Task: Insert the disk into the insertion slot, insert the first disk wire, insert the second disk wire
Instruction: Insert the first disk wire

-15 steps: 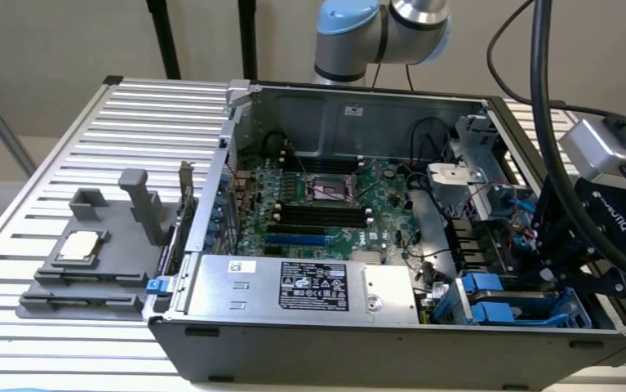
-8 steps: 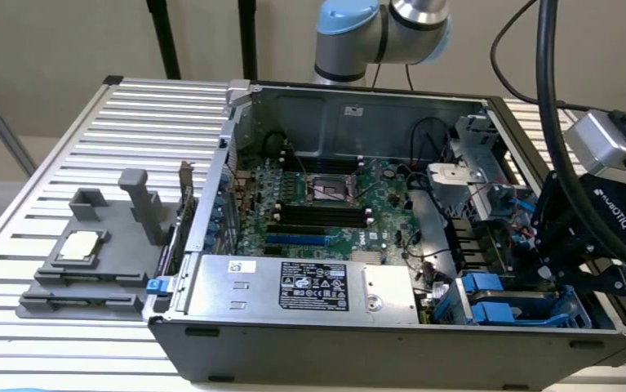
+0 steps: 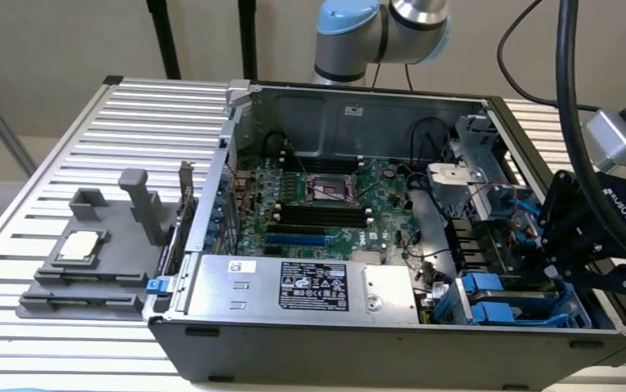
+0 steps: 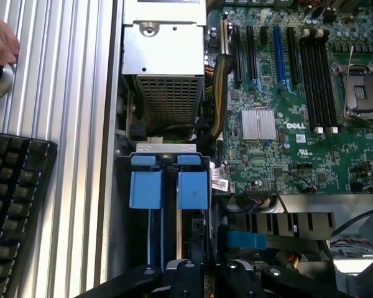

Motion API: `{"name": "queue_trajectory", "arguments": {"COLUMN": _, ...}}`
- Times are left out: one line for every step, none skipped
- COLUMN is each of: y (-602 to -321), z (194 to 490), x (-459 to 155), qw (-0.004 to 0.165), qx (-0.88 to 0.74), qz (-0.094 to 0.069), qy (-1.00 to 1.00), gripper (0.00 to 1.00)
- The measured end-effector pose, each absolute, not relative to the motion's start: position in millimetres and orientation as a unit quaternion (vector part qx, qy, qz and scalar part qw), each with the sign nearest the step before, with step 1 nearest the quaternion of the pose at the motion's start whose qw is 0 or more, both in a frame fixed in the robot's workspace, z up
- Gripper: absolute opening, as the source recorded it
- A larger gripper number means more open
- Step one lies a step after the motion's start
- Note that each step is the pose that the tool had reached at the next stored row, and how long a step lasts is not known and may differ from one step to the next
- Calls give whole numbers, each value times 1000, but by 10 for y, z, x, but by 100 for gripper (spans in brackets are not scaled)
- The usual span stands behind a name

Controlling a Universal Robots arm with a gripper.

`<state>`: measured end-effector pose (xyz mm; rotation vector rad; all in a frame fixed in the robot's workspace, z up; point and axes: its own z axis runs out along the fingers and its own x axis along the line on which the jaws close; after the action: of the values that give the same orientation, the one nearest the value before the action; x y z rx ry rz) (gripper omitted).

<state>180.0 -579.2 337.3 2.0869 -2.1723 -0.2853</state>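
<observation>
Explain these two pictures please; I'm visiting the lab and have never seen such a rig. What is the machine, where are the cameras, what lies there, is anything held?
The machine is one robot arm with a gripper. One picture is from a camera off the arm; the other looks down from its wrist. On a slatted metal table stands an open computer case, showing a green motherboard and a silver power-supply box. Beside it, a grey holder carries a small silver chip. The gripper hangs above the insertion slot with blue tabs; whether it holds anything, I cannot tell. The wrist view also catches a keyboard and a person's hand.
</observation>
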Motion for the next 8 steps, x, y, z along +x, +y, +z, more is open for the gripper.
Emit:
{"name": "queue_trajectory", "arguments": {"y": -5793, "z": 3371, "x": 1800, "qw": 58, "qx": 688, "qz": -94, "qy": -718, "gripper": 17}}
{"name": "queue_trajectory", "arguments": {"y": -5793, "z": 3369, "x": 1801, "qw": 58, "qx": 686, "qz": -94, "qy": -719, "gripper": 17}}
{"name": "queue_trajectory", "arguments": {"y": -5794, "z": 3366, "x": 1801, "qw": 57, "qx": 685, "qz": -94, "qy": -720, "gripper": 17}}
{"name": "queue_trajectory", "arguments": {"y": -5794, "z": 3364, "x": 1802, "qw": 57, "qx": 684, "qz": -94, "qy": -721, "gripper": 17}}
{"name": "queue_trajectory", "arguments": {"y": -5794, "z": 3363, "x": 1802, "qw": 57, "qx": 683, "qz": -94, "qy": -722, "gripper": 17}}
{"name": "queue_trajectory", "arguments": {"y": -5794, "z": 3360, "x": 1802, "qw": 57, "qx": 682, "qz": -95, "qy": -723, "gripper": 17}}
{"name": "queue_trajectory", "arguments": {"y": -5795, "z": 3359, "x": 1802, "qw": 57, "qx": 682, "qz": -95, "qy": -723, "gripper": 17}}
{"name": "queue_trajectory", "arguments": {"y": -5796, "z": 3357, "x": 1801, "qw": 57, "qx": 682, "qz": -95, "qy": -723, "gripper": 17}}
